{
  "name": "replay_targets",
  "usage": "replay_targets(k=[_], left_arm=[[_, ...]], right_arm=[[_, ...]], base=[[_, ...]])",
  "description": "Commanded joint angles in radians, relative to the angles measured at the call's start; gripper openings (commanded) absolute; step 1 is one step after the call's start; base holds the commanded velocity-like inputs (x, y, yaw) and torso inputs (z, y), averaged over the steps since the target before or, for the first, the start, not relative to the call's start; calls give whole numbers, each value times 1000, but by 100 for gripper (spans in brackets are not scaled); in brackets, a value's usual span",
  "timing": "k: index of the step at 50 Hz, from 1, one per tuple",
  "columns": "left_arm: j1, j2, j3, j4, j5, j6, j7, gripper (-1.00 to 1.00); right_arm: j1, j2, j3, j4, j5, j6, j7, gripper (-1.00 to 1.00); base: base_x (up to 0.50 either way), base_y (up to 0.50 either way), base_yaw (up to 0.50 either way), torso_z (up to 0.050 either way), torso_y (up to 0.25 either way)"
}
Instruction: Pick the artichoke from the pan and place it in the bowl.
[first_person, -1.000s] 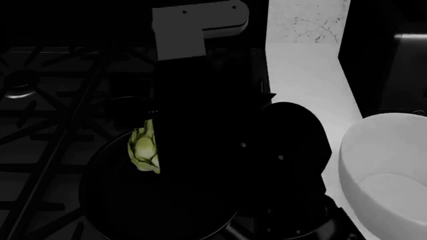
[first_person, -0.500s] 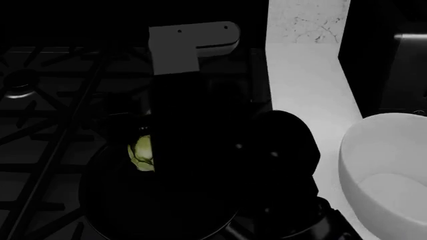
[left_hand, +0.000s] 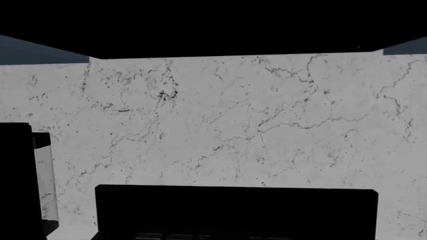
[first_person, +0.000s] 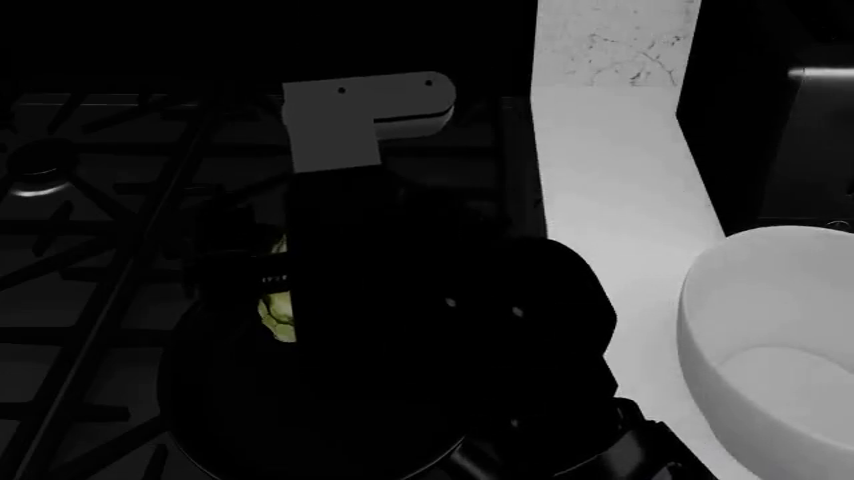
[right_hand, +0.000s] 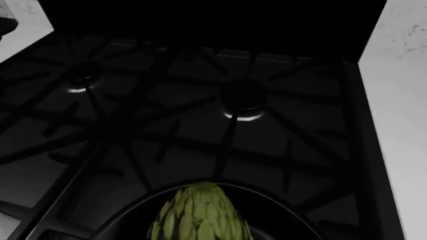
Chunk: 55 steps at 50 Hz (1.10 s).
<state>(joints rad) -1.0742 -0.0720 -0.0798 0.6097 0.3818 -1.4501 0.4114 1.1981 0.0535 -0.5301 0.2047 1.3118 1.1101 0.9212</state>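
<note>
The right gripper (first_person: 287, 300) is buried in the dark mass of its own arm in the head view; only its pale grey bracket (first_person: 350, 122) stands out, and fingers can't be made out in any view, so spread or pinched cannot be told. Change over the last second: the bracket has slid left and down, and the arm now covers most of the small pale yellow-green scaly artichoke (right_hand: 198, 215), leaving just a sliver showing in the head view where half the bud was visible before. Judgement: the arm is closing in for the pick, grasp not confirmed. In the right wrist view the bud sits directly ahead of the claw and close, resting inside the round shallow black frying pan (right_hand: 280, 212); nothing else visible in the pan. Beyond it is the black stove grate (right_hand: 233, 135) with burners. Off to the claw's right, across a strip of white marble counter (first_person: 607, 180), the large plain white deep bowl (first_person: 747, 300) sits with nothing visible inside. The left gripper is not in view; its camera shows mostly marble wall (left_hand: 233, 125), with black shapes around it.
</note>
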Motion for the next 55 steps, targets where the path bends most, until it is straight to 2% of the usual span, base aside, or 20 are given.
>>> replay_targets(k=[1, 55], left_arm=[[13, 13, -21, 21, 2, -10, 14, 100], [26, -4, -43, 17, -46, 6, -20, 100]], right_arm=[[9, -14, -17, 2, 1, -12, -33, 100], [11, -3, -138, 129, 15, -123, -116, 100]], base=[[0, 0, 0, 0, 0], [0, 0, 0, 0, 0]])
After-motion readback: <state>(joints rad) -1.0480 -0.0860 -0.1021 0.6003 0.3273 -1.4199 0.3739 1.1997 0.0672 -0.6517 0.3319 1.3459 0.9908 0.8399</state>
